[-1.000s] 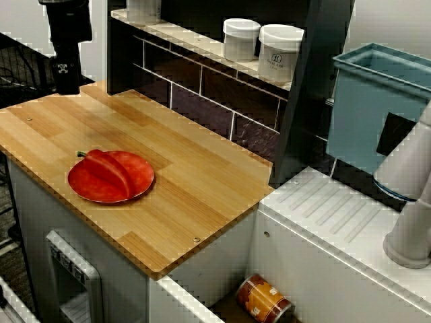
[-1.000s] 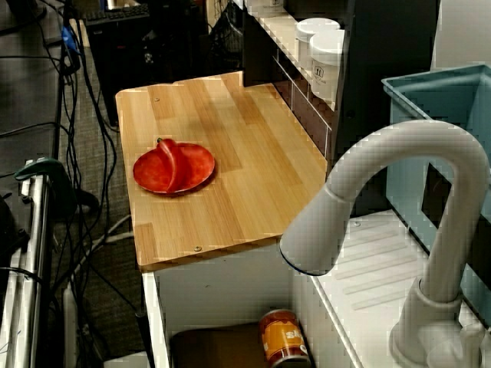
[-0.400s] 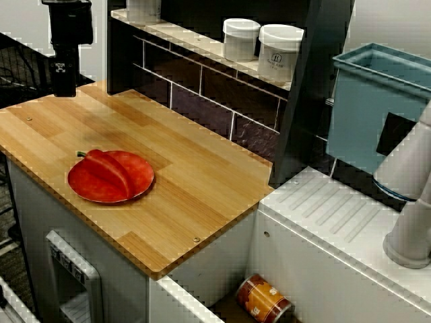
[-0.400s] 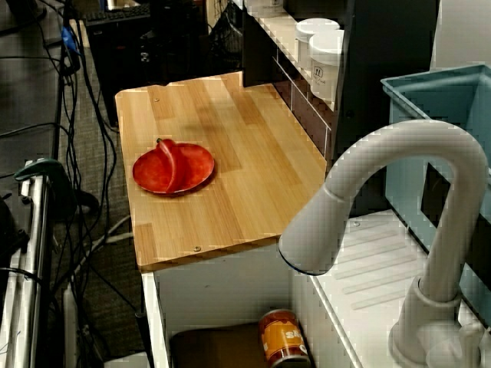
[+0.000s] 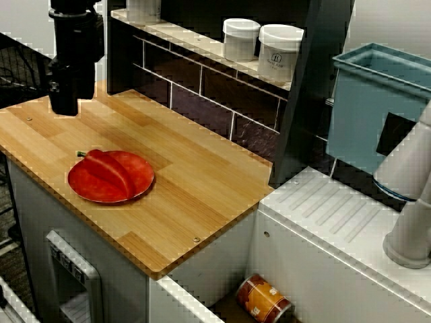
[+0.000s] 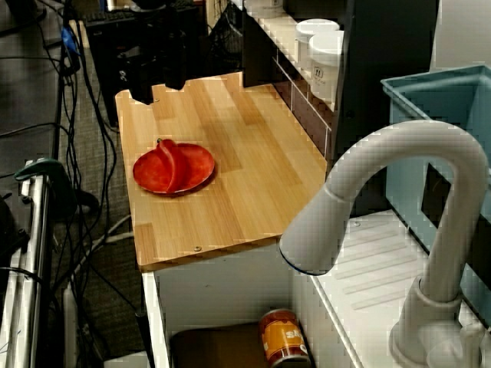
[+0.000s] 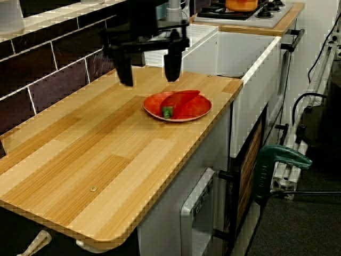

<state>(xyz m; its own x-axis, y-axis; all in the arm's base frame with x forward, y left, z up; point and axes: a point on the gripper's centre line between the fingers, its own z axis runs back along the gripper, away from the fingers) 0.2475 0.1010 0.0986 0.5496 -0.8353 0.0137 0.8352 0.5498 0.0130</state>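
A red pepper (image 5: 106, 169) with a green stem lies on a red plate (image 5: 140, 172) near the front edge of the wooden counter (image 5: 195, 195). My black gripper (image 5: 65, 106) hangs over the counter's back left corner, well behind the plate. Seen along the counter, the gripper (image 7: 148, 72) is open, its two fingers (image 7: 125, 72) spread wide with nothing between them, above the wood on the near side of the pepper (image 7: 179, 101) and plate (image 7: 201, 110). Over the faucet, the gripper (image 6: 159, 87) shows at the counter's far edge, beyond the plate (image 6: 196, 165).
Two white jars (image 5: 241, 39) (image 5: 279, 52) stand on the shelf above the dark tiled wall. A teal bin (image 5: 377, 101) and white faucet (image 6: 383, 207) sit at the right by the drainboard. An orange can (image 5: 264, 299) lies in the sink. A green clamp (image 7: 277, 165) hangs beside the counter.
The gripper has moved slightly toward the plate; it now shows in the view over the faucet, where it was out of sight before. Pepper and plate have not moved.
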